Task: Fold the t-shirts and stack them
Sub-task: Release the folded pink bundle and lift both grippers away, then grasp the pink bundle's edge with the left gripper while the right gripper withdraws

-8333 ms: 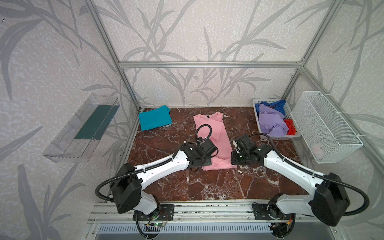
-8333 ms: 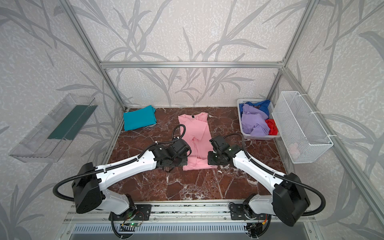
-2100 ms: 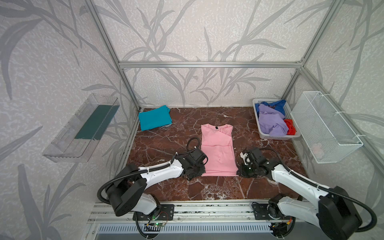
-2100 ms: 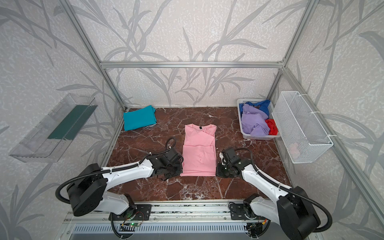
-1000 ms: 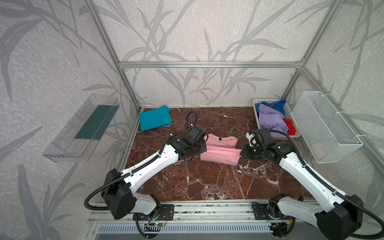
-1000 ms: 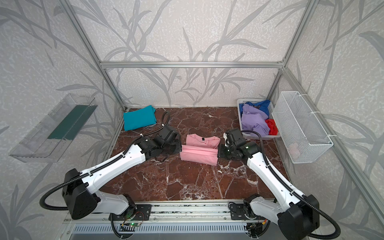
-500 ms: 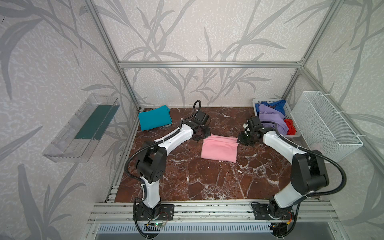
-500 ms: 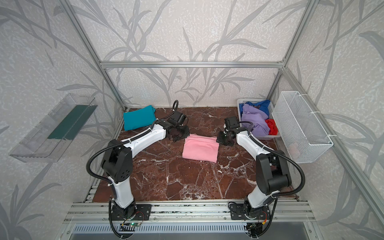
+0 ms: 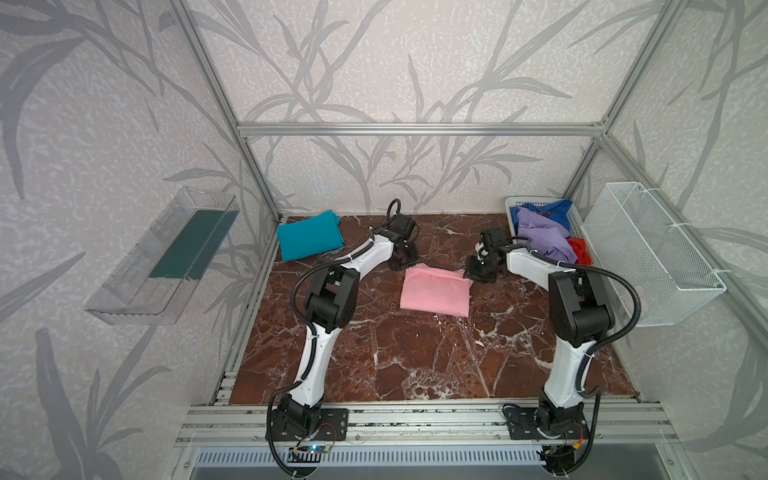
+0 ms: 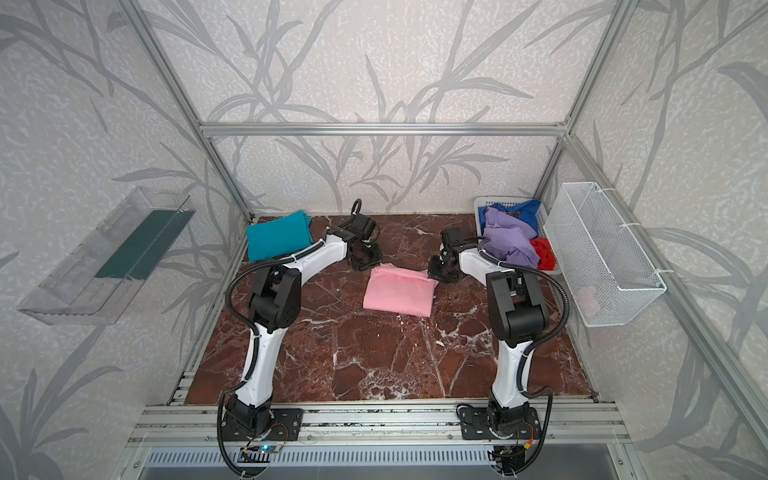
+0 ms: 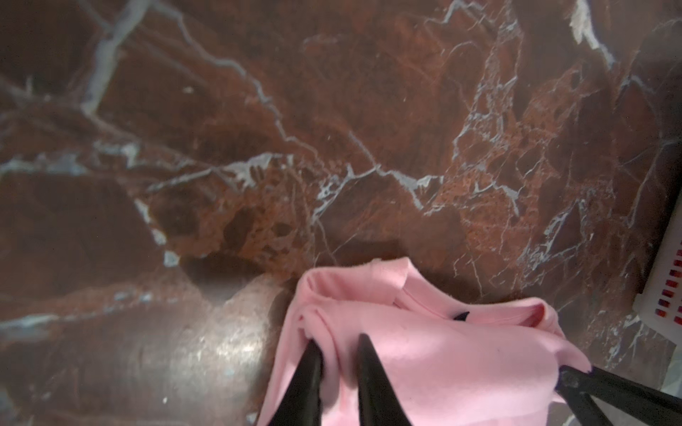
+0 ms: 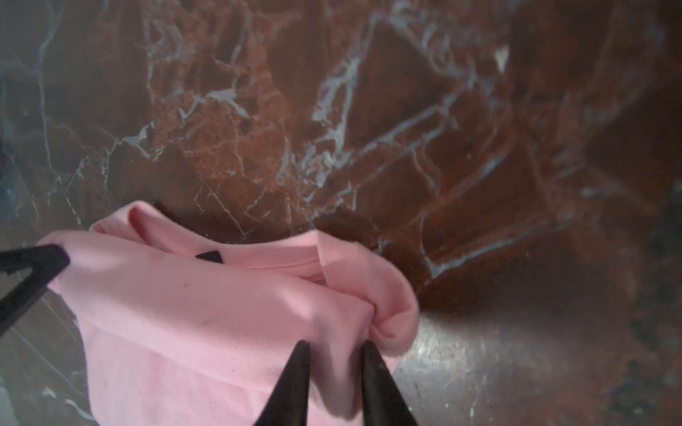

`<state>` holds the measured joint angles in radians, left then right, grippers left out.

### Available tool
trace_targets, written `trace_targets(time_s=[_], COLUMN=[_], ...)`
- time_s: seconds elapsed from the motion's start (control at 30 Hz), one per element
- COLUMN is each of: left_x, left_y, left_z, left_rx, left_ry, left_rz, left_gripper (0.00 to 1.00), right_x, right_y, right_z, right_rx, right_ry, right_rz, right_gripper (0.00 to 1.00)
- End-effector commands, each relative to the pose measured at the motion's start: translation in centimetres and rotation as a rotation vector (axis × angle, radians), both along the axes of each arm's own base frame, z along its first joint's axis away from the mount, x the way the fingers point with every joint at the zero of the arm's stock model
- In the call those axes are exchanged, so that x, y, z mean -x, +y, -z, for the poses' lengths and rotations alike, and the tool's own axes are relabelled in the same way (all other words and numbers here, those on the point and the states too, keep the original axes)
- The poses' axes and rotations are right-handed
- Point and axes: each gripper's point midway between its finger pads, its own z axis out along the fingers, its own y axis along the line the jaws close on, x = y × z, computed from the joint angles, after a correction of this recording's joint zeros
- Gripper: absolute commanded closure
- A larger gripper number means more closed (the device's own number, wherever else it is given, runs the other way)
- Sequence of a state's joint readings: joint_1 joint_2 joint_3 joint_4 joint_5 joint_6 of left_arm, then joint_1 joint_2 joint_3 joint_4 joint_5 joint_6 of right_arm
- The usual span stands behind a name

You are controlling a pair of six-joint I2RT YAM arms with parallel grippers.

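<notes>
Pink t-shirt (image 9: 434, 291): lay folded.
Left gripper (image 11: 338, 339): stood slightly apart, far-left corner.
Right gripper (image 12: 335, 343): stood slightly apart, far-right corner.

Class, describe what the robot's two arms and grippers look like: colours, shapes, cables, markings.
Both match. The left arm and right arm have white link shells joined by chunky black joint housings, with black corrugated cable hoses looping alongside. The left gripper and right gripper are black, with slim jaws tapering to points. No markings are legible.
</notes>
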<state>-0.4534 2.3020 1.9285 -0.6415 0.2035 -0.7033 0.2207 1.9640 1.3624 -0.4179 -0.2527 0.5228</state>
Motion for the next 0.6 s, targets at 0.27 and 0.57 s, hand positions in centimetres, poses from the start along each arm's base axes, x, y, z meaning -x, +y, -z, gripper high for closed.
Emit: trace_targets(time_s=[0.27, 0.57], left_x=[-0.4, 4.6], left_y=[2.8, -0.1], left_z=[-9.6, -2.6], left_rx=[-0.061, -0.018], left_ry=[-0.195, -0.027], left_rz=[-0.017, 0.054], left_gripper=[0.75, 0.73], right_x=[-1.6, 3.3], right_y=[-0.2, 3.7], right_z=[-9.9, -4.1], right_rx=[0.075, 0.043], right_ry=[-0.27, -0.143], right_rz=[-0.002, -0.112], right_gripper=[0.76, 1.0])
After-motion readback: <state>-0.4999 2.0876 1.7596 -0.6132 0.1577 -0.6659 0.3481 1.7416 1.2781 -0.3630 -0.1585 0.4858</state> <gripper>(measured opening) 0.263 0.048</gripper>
